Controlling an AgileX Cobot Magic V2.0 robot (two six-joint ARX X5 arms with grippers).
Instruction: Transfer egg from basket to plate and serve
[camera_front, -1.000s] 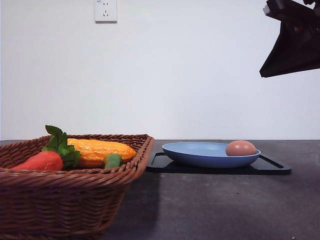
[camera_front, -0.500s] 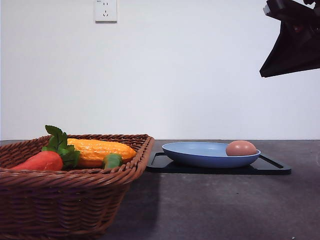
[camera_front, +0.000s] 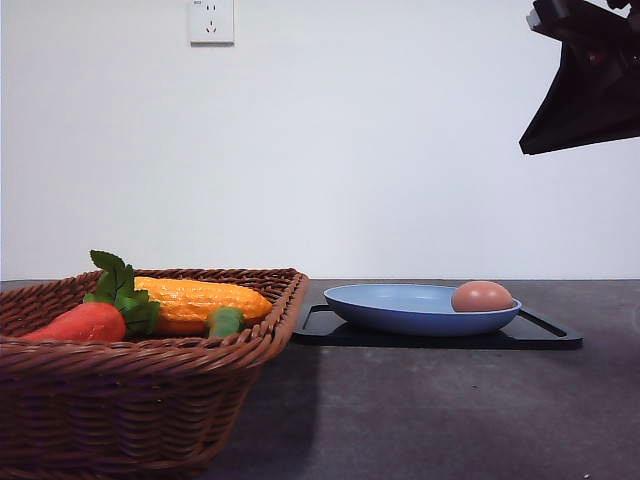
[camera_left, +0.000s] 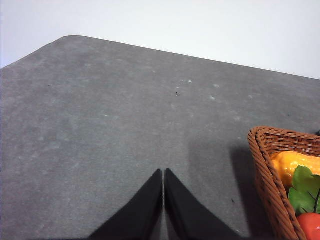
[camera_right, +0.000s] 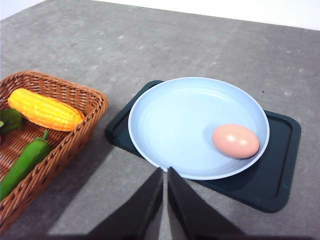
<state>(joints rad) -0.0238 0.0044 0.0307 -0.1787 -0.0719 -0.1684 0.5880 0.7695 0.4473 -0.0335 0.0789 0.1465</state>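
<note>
The pinkish-brown egg (camera_front: 481, 296) (camera_right: 235, 140) lies on the right side of the light-blue plate (camera_front: 400, 308) (camera_right: 175, 120). The plate rests on a flat black tray. The wicker basket (camera_front: 150, 390) (camera_right: 75, 100) (camera_left: 265, 170) stands to the plate's left. My right gripper (camera_right: 165, 172) is shut and empty, high above the table in front of the plate. My left gripper (camera_left: 163, 172) is shut and empty over bare table beside the basket's end.
The basket holds a corn cob (camera_front: 200, 298) (camera_right: 45, 109), a carrot with green leaves (camera_front: 85, 320) and a green pepper (camera_right: 22, 162). The black tray (camera_front: 540, 335) (camera_right: 280, 170) sits under the plate. A dark arm part (camera_front: 590, 80) hangs at the upper right.
</note>
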